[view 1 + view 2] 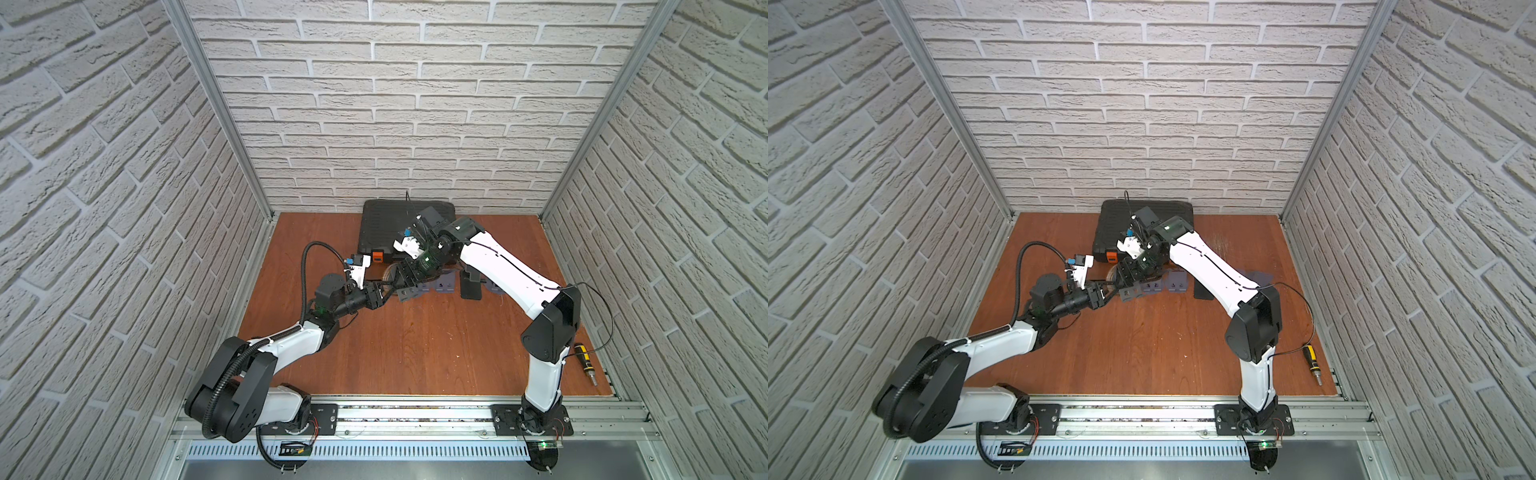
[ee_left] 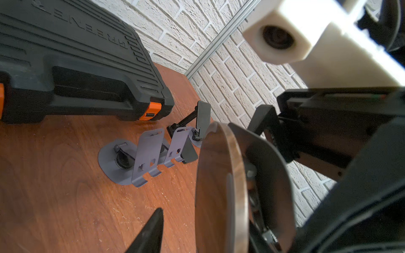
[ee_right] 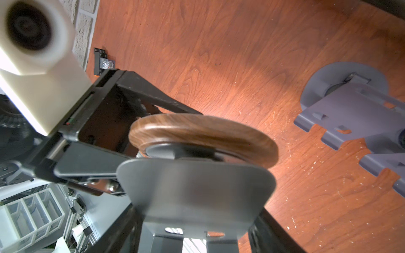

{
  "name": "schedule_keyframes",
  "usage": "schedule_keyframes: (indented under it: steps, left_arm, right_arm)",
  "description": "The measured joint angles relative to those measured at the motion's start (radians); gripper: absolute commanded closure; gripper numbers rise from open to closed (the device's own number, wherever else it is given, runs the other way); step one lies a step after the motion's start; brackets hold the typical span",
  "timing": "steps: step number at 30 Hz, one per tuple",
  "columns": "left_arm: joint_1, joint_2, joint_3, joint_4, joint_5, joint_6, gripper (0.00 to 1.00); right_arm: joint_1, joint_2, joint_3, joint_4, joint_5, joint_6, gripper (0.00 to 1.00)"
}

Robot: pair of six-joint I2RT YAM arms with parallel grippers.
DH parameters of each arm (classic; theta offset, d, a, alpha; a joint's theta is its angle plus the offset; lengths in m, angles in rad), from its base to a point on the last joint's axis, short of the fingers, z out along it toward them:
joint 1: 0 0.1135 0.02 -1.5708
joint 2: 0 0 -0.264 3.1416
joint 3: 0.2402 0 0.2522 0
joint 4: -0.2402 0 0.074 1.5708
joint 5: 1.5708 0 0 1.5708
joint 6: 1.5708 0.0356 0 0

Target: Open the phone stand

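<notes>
Phone stand (image 2: 219, 186) held aloft just in front of tool case (image 1: 382, 224). Right gripper (image 1: 405, 283) clamps its grey plate (image 3: 197, 197), jaws wide. Left gripper (image 1: 390, 290), half open, straddles wooden base (image 3: 203, 133); contact unclear. Long axis runs away from case, plate end farthest from it.

Left arm reaches toward 1 o'clock, left gripper (image 1: 386, 291) jaws half apart; right arm bends toward 8 o'clock, right gripper (image 1: 405, 282) clamped.
</notes>
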Motion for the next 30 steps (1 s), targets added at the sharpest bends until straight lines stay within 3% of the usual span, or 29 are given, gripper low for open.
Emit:
schedule_keyframes:
  steps: [5, 14, 18, 21, 24, 30]
  left_arm:
    - [-0.003, 0.016, 0.003, 0.021, 0.001, -0.008, 0.52]
    - [-0.013, 0.051, 0.016, 0.087, 0.013, -0.025, 0.91]
    - [-0.015, 0.085, 0.016, 0.125, 0.010, -0.032, 0.99]
    - [-0.014, 0.105, 0.016, 0.149, 0.011, -0.045, 1.00]
    - [-0.014, 0.123, 0.016, 0.175, 0.011, -0.061, 1.00]
    - [-0.013, 0.141, 0.016, 0.197, 0.003, -0.081, 1.00]
  right_arm:
    - [0.005, 0.002, 0.000, 0.001, -0.003, 0.000, 0.94]
    - [0.004, 0.003, 0.000, 0.021, 0.014, 0.019, 0.94]
    - [0.004, 0.009, 0.000, 0.029, 0.033, 0.041, 0.94]
    - [0.004, 0.014, 0.000, 0.032, 0.040, 0.047, 0.94]
    - [0.004, 0.016, 0.000, 0.035, 0.049, 0.052, 0.86]
    - [0.005, 0.015, -0.018, 0.072, 0.064, 0.073, 0.59]
